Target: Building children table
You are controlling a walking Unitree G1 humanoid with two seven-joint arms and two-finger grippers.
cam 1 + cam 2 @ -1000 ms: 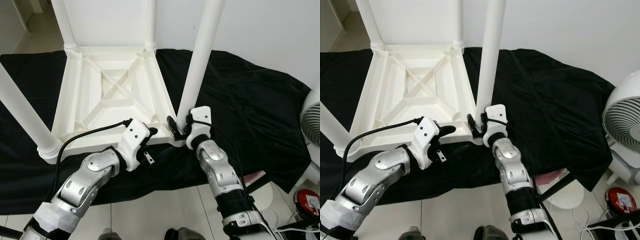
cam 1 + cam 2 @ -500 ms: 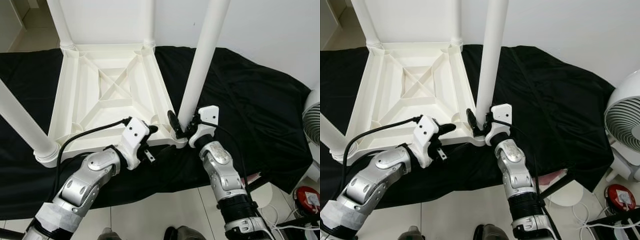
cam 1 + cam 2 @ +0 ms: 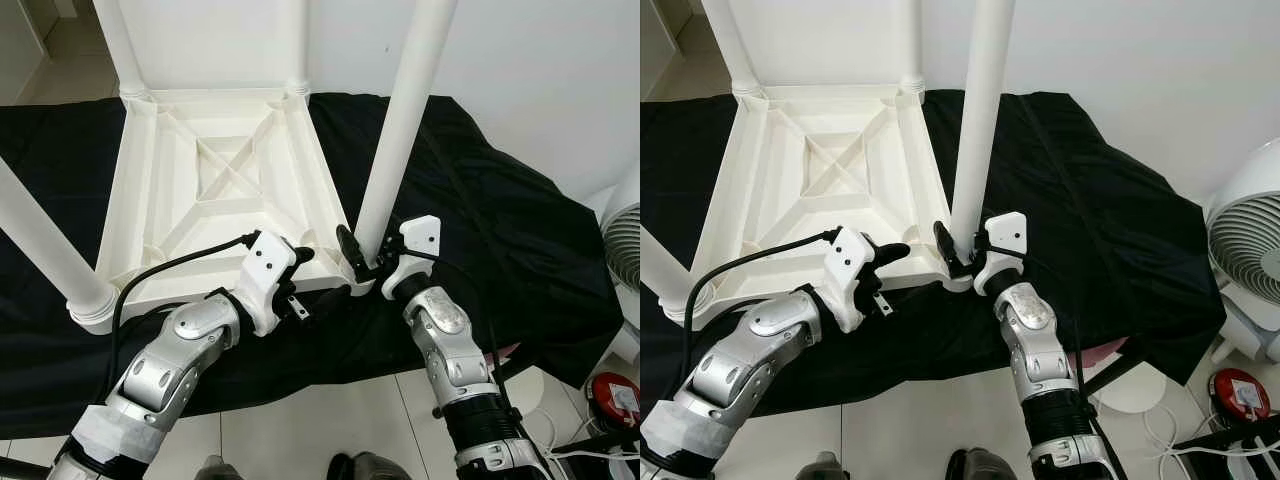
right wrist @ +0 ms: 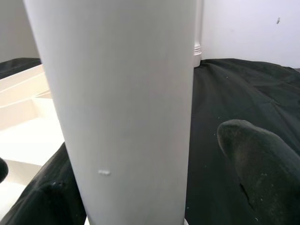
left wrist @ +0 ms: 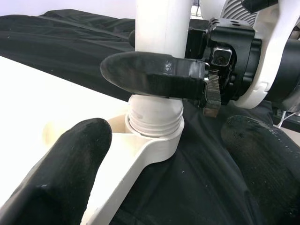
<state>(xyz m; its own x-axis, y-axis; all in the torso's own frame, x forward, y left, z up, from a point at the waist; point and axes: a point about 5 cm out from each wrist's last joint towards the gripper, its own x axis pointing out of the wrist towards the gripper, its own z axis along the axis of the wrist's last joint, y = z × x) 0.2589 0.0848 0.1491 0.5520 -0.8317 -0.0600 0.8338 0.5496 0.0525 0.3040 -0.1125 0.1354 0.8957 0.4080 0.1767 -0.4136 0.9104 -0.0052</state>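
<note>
The white children table (image 3: 220, 190) lies upside down on a black cloth (image 3: 500, 230), with its legs pointing up. My right gripper (image 3: 366, 256) sits at the base of the near-right leg (image 3: 395, 150), just above its threaded socket (image 5: 154, 122). One black finger (image 5: 154, 75) lies across the front of the leg. In the right wrist view the other finger (image 4: 253, 164) stands a little off the leg (image 4: 122, 108), so the jaws are open around it. My left gripper (image 3: 318, 276) is open and straddles the table's near rim (image 5: 117, 164) beside that corner.
A white fan (image 3: 1250, 240) stands at the right, with a red object (image 3: 1240, 395) and cables on the floor below it. The near-left leg (image 3: 45, 250) leans up at the left. A white wall is behind, and tiled floor lies in front of the cloth.
My right wrist has swung a little to the right around the leg's base. The left gripper has stayed at the rim. The camera has shifted slightly.
</note>
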